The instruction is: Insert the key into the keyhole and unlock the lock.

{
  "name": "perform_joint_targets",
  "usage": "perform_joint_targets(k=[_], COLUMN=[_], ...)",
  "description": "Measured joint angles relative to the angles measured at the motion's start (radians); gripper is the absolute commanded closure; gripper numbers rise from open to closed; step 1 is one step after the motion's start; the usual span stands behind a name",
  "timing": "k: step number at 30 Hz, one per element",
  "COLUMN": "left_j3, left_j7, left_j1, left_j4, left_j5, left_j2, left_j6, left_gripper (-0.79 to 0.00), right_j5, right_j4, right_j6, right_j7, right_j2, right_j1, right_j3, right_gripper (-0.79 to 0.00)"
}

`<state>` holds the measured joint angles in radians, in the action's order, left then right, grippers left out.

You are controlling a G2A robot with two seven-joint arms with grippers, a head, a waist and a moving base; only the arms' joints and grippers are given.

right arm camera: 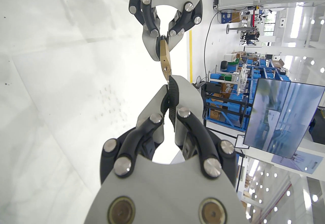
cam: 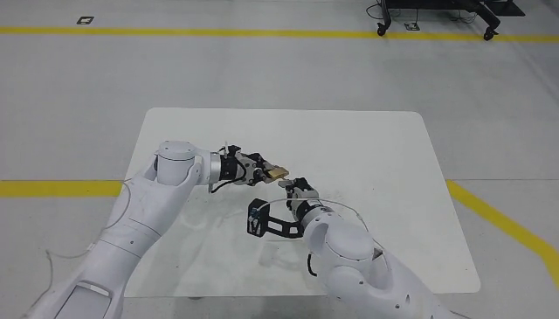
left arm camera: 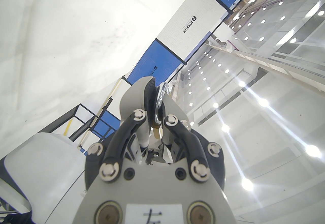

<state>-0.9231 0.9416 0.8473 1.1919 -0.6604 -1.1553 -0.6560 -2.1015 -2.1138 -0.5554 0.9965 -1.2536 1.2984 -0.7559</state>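
Nearest the robot, the right arm (cam: pixel 345 245) rises from the counter's (cam: pixel 393 144) near edge. The right jaws are clenched on the key (right arm camera: pixel 167 81), of which a small metal tip shows past the pads. That tip meets the lower end of the brass lock (right arm camera: pixel 165 61); whether it has entered the keyhole cannot be told. The lock is above the counter's middle, slightly left of centre. The left jaws grasp it by the body, with the silver shackle (left arm camera: pixel 161 95) lying between the fingers (left arm camera: pixel 138 98). The left arm (cam: pixel 179 166) comes in across the counter's left edge. Bare white surface lies beyond the lock up to the far edge and out to the right edge. Past the far edge is grey floor (cam: pixel 262 65) crossed by a yellow line (cam: pixel 175 31).
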Motion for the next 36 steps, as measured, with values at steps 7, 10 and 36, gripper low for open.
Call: perform_joint_targets(k=[7, 10, 36], left_j3=[0.006, 0.007, 0.012], left_j7=[0.008, 0.012, 0.015], left_j1=[0.001, 0.000, -0.002], left_j4=[0.005, 0.006, 0.006], left_j5=[0.010, 0.012, 0.007], left_j2=[0.002, 0.003, 0.005], left_j6=[0.000, 0.003, 0.008], left_gripper=[0.000, 0.000, 0.000], right_j5=[0.006, 0.008, 0.018], right_j4=[0.016, 0.023, 0.074], right_j6=[-0.011, -0.014, -0.020], right_j7=[0.012, 0.015, 0.037], right_j2=[-0.012, -0.017, -0.063], right_j1=[-0.009, -0.012, -0.038], right_j3=[0.000, 0.000, 0.011], right_gripper=[0.000, 0.000, 0.000])
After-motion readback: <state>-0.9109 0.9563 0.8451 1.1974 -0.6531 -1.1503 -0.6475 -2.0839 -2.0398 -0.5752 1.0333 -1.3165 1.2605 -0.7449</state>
